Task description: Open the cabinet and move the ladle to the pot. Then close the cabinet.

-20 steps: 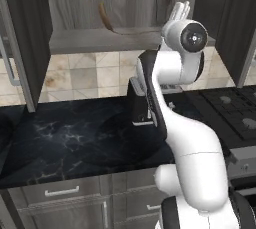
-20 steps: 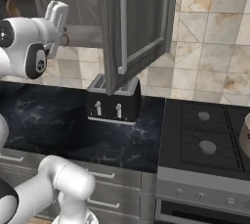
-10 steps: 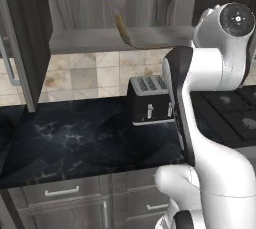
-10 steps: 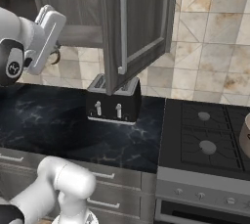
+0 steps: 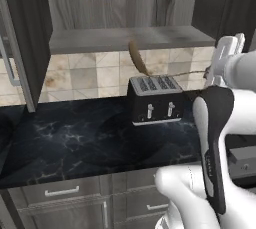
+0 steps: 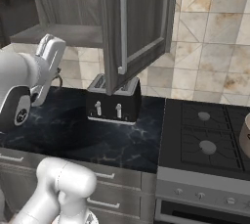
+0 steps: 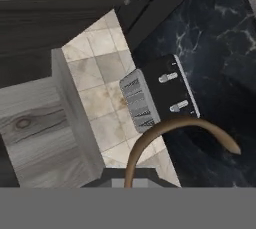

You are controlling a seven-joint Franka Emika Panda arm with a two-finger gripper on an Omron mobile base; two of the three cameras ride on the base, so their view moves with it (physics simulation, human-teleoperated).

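Black marbled counter (image 5: 75,143) runs under the open cabinet (image 5: 125,38) in the left base view, with beige tiled wall between them. A black toaster (image 5: 154,99) stands on the counter against the tiles. The ladle (image 5: 138,58) is seen in the air above the toaster, out of the cabinet: its brown bowl hangs just below the pale shelf edge, and its thin handle runs right toward the white hand. The gripper (image 5: 208,73) is largely hidden behind the arm here, so its jaws cannot be judged from this side. An open door (image 5: 22,43) is seen at the left edge.

From the right base view, the right door (image 6: 134,27) is swung out toward the camera, its silver bar handle (image 6: 121,32) upright, and the toaster (image 6: 113,101) is partly covered by the door's lower corner. The white hand is held left of the toaster, above the counter (image 6: 73,130), with the gripper (image 6: 57,77) near the shelf's height. A stove (image 6: 205,135) adjoins the counter on the right, and the pot (image 6: 245,137) is cut by the right edge, on the stove, well apart from the ladle.

Seen from the hand, the ladle (image 7: 175,135) curves up from the bottom middle, over the toaster (image 7: 157,95), so it is held by narrowly closed jaws, though the fingertips themselves are not made out.
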